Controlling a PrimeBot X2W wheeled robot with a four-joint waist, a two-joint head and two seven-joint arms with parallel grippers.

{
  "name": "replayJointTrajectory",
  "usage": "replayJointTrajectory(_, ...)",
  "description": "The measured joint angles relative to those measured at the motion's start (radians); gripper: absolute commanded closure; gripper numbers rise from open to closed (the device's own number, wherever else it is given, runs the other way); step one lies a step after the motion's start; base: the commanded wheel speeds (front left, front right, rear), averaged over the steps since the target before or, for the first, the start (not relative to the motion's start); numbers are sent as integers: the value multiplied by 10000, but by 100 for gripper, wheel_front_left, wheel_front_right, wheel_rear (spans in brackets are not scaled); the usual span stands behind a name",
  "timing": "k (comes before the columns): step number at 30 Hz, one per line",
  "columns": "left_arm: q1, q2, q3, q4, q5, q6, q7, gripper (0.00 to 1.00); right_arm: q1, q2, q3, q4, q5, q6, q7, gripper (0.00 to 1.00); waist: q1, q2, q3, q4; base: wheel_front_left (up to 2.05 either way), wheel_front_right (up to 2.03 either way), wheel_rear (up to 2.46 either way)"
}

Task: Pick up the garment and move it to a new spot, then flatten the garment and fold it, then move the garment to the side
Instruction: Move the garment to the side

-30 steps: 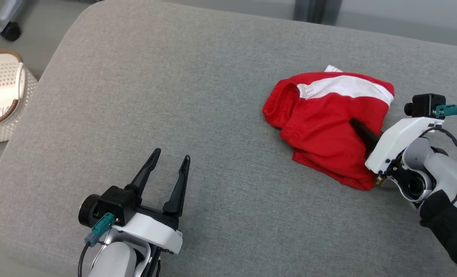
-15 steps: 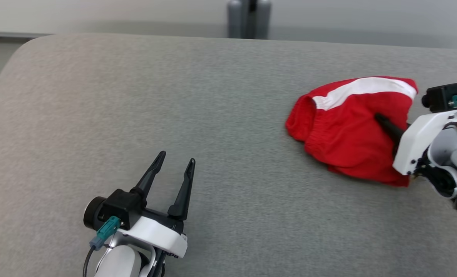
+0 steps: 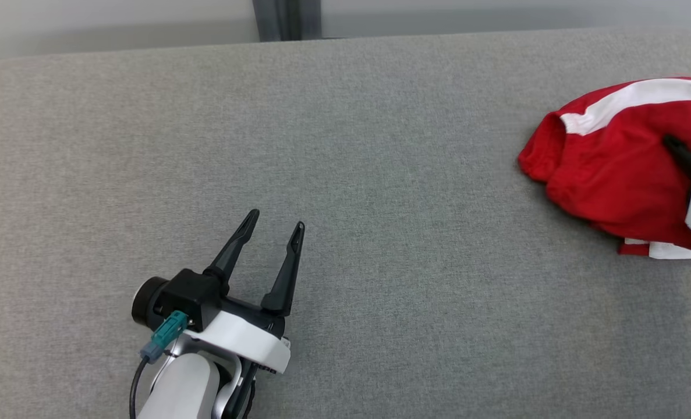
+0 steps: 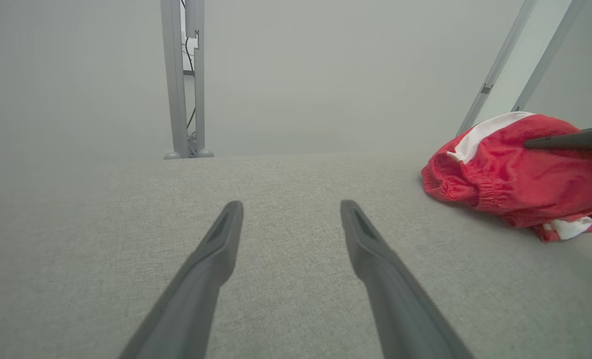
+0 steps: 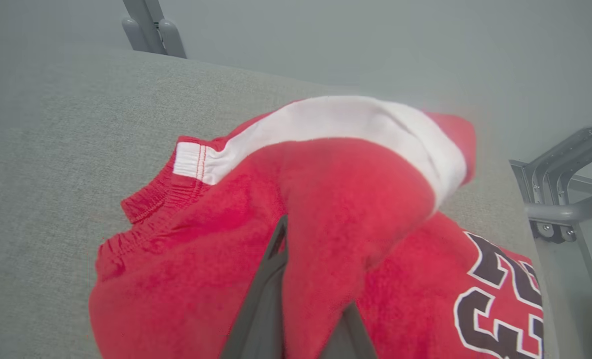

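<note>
Currently, the right gripper (image 3: 673, 146) is pinching a fold of the garment (image 3: 607, 169), which is being carried bunched at the frame's right edge, while the left gripper (image 3: 277, 219) is hovering wide open and empty, well apart, at lower left.

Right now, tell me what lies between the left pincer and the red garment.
Bare grey cushion, nothing on it, from the left pincer across to the garment, plain in the head view.

Even, soft, shadowless light, hazy grey backdrops in wrist views, near red cloth (image 5: 335, 209) blurred
</note>
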Motion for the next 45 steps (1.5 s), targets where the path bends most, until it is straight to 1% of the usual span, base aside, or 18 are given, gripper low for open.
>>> replayJointTrajectory(4,-140,-2,0,-15,2,-2,0,0,-95,-236,2,261,-268,2,-82,100,0,0,260,-153,0,0,0)
replayJointTrajectory(6,-139,-4,50,2,-107,-6,0,0,-178,-407,132,464,-644,2,-81,100,0,0,353,-200,0,0,0)
replayJointTrajectory(9,-155,0,151,46,-272,-35,0,0,-235,-474,50,894,-876,2,-111,100,0,0,448,-236,0,0,0)
replayJointTrajectory(10,-194,4,161,56,-263,-40,0,0,-284,-458,-15,1248,-1103,2,-157,100,0,0,483,-232,0,0,0)
replayJointTrajectory(12,-208,0,169,59,-242,-46,0,0,-352,-466,-27,1459,-1292,2,-184,100,-1,0,500,-225,0,0,0)
replayJointTrajectory(13,-225,0,173,65,-186,-73,0,0,-489,-472,-54,1902,-1685,2,-259,100,0,0,530,-202,0,0,0)
replayJointTrajectory(15,-227,0,186,67,-155,-81,0,0,-578,-407,-10,2303,-2130,2,-305,100,0,0,565,-182,0,0,0)
replayJointTrajectory(20,-228,2,247,67,-84,-125,-2,0,-661,-31,-59,3110,-2767,2,-320,100,0,0,652,-148,0,0,0)
replayJointTrajectory(25,-229,0,305,71,-48,-136,0,0,-698,274,-263,3868,-3041,2,-462,100,0,0,722,-104,0,0,0)
replayJointTrajectory(26,-229,2,320,75,-38,-138,0,0,-716,370,-291,4019,-3124,2,-556,72,0,-1,717,-107,0,0,0)
replayJointTrajectory(27,-228,2,337,77,-25,-138,-2,0,-745,445,-351,4184,-3158,2,-587,0,0,0,710,-111,0,0,0)
replayJointTrajectory(37,-71,2,610,165,-4,-163,0,0,-784,869,-704,4828,-3429,2,-621,0,0,0,434,-134,0,0,0)
replayJointTrajectory(45,307,0,662,224,-38,-96,-2,0,-1092,650,-527,4930,-4207,2,-522,0,0,0,-133,-58,0,0,0)
